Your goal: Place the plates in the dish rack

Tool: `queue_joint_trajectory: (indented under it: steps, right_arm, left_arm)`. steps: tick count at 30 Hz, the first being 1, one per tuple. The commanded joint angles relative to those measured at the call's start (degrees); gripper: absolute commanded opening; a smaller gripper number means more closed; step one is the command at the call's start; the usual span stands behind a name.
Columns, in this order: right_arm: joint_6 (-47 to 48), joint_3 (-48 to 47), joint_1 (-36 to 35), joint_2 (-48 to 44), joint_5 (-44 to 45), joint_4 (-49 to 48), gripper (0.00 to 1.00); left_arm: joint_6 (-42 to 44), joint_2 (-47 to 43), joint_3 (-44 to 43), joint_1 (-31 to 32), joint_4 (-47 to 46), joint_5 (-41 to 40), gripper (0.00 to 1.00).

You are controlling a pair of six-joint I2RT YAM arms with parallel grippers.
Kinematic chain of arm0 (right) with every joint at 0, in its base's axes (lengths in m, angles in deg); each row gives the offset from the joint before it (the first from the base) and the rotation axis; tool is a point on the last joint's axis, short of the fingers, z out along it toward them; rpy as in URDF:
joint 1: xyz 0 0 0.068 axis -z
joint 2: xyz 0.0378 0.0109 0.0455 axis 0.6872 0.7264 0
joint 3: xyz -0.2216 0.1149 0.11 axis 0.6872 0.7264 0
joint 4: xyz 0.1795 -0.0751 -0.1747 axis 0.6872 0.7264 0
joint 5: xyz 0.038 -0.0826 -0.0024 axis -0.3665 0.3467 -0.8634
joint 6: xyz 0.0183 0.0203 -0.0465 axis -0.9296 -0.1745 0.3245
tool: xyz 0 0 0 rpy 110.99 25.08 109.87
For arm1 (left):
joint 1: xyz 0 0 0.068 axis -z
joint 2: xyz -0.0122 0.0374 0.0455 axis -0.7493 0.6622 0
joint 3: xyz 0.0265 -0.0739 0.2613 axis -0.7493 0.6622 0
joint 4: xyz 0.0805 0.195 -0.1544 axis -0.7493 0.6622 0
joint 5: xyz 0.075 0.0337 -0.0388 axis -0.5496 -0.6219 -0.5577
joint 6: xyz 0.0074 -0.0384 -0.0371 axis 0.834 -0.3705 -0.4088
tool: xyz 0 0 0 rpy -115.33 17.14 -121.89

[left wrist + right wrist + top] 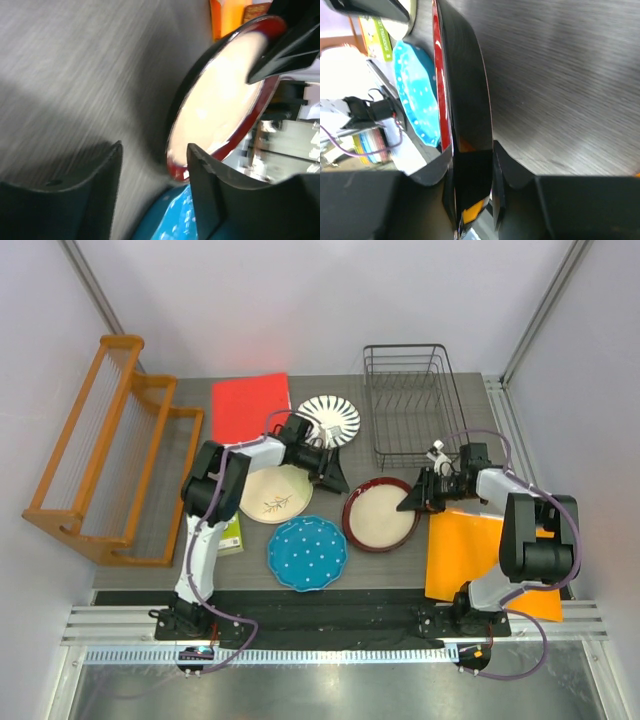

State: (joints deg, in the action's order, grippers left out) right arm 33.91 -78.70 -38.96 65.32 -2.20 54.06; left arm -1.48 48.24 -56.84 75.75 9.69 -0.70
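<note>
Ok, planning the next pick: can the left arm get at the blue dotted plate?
Probably yes. The blue dotted plate lies uncovered near that arm's base, and the left gripper is open and empty just beyond it; only the red-rimmed plate and the cream one with the leaf sprig crowd its edges.

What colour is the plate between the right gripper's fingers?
The plate is beige with a dark red rim; clearest in top external view.

L pincer (155, 150) w/ jaws apart, R pincer (470, 167) clamped tight, both facing each other.
</note>
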Motion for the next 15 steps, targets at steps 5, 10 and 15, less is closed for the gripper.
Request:
queue_joint_trajectory:
  steps: [5, 10, 15]
  right_arm:
    - [13.0, -16.6, -0.6, -9.7, -4.5, 19.4, 0.02]
    - [16.4, -30.2, -3.1, -12.6, -1.5, 28.6, 0.01]
    - [6.9, -42.6, -3.2, -11.5, 9.2, 19.8, 0.01]
  left_arm:
    - [12.1, -14.7, -2.4, -6.7, 14.7, -6.3, 0.76]
    - [12.1, -20.8, 0.0, -7.2, 16.3, -11.2, 0.84]
    - [12.8, -26.6, 1.2, -7.0, 16.3, -22.9, 0.94]
